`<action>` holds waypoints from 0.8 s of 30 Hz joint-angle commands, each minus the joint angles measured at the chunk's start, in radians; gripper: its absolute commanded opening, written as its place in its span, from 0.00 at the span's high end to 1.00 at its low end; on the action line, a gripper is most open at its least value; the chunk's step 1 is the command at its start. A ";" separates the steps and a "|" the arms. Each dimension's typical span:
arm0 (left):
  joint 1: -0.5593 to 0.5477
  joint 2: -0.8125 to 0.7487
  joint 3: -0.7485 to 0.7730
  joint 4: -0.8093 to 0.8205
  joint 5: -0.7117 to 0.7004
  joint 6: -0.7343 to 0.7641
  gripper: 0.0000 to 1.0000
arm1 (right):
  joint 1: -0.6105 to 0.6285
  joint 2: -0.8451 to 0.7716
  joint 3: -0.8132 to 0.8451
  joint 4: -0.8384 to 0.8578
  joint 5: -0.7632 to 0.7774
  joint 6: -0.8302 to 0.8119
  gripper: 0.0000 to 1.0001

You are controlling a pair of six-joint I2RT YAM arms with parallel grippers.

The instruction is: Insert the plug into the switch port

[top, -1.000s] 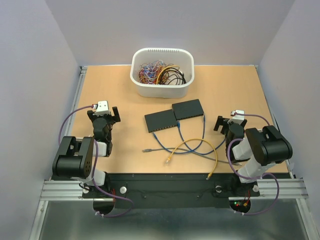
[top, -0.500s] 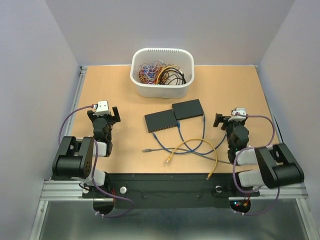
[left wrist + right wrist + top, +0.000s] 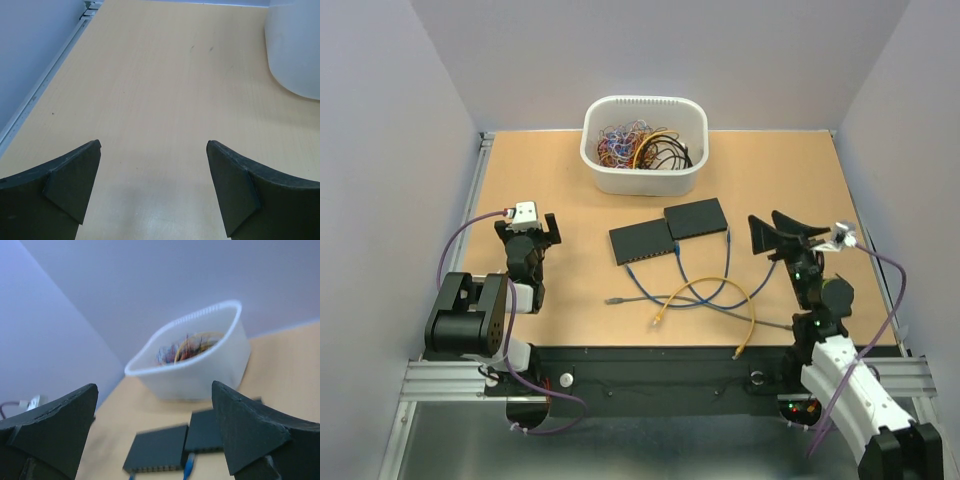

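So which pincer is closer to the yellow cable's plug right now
The right. The right pincer hangs open to the right of and beyond the plug, over the table. The left pincer sits open farther off, to the plug's left.

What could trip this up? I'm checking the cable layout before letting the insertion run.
The thin yellow cable loops across the blue cables and grey cable, so lifting its small clear plug may drag them.

Two look-alike flat black switch boxes touch, inviting a wrong-port pick.

The open right gripper hangs high, far from the plug.
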 commanded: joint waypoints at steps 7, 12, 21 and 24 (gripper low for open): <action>0.002 -0.019 0.000 0.250 -0.003 0.012 0.01 | 0.380 0.180 0.332 -0.639 0.154 -0.085 0.00; 0.002 -0.019 0.000 0.250 0.000 0.011 0.01 | 0.798 0.567 0.564 -0.854 0.705 -0.225 0.00; 0.003 -0.018 0.001 0.247 0.000 0.012 0.01 | 0.937 0.941 0.799 -0.882 0.738 -0.253 0.00; 0.000 -0.025 -0.007 0.267 -0.012 0.014 0.01 | 0.937 1.019 0.831 -0.882 0.722 -0.257 0.00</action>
